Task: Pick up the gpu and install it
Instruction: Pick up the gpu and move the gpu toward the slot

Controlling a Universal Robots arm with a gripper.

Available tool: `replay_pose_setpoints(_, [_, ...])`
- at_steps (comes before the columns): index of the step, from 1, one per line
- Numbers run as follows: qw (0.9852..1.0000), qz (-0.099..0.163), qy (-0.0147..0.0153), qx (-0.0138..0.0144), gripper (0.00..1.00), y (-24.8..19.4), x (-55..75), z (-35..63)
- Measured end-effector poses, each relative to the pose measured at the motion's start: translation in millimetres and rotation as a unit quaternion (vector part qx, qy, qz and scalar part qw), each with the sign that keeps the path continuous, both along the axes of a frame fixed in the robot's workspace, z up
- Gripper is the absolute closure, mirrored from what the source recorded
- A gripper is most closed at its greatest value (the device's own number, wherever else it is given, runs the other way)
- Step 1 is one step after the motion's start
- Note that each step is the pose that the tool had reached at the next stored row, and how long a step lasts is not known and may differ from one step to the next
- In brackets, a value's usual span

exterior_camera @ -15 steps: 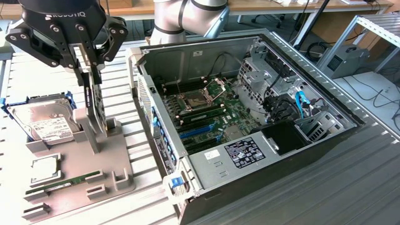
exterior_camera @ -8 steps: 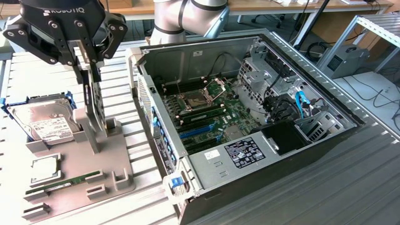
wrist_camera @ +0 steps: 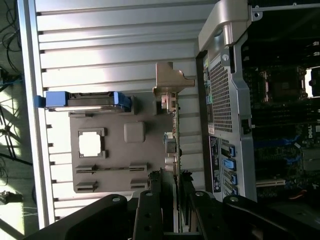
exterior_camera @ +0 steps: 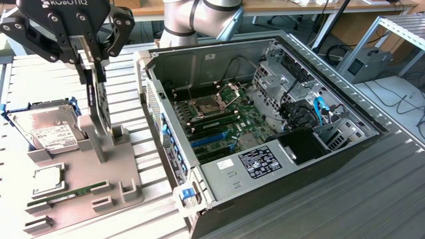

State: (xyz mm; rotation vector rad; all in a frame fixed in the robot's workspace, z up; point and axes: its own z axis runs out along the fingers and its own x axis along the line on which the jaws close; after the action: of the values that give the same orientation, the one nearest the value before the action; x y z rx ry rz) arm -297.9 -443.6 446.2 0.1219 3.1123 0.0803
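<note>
**Status of work: pick-up in hand, installation not begun.**

1. The gpu (exterior_camera: pixel 98 107) stands on edge at the left of the exterior view, over the grey holder (exterior_camera: pixel 99 174) on the slatted counter (exterior_camera: pixel 40 74). Its lower end sits among the holder's upright posts, and I cannot tell whether it has cleared its slot. In the wrist view the gpu (wrist_camera: pixel 175 125) shows edge-on, with its metal bracket (wrist_camera: pixel 170 82) at the end away from the camera.

2. The claw (exterior_camera: pixel 95 62), in the upper left of the exterior view, is pinching the card's upper edge, one finger against each face. The wrist view agrees: the claw (wrist_camera: pixel 176 187) brackets the card closely.

3. The open computer case (exterior_camera: pixel 154 99) fills the centre of the exterior view, just beside the holder. Its blue expansion slots (exterior_camera: pixel 209 139) carry no card.

4. The hard drive (exterior_camera: pixel 47 129) and the memory stick (exterior_camera: pixel 66 196) sit in their places on the holder, untouched.

Judgement: the grasp looks made. Lift, transfer and seating are all outstanding, so the task is in its early part.
</note>
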Motion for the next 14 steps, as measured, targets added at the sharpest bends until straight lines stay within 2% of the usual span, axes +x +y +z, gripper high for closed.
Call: replay_pose_setpoints(14, [1.0000,0.000,0.0000,0.0000,0.73,0.0,0.0,10.0])
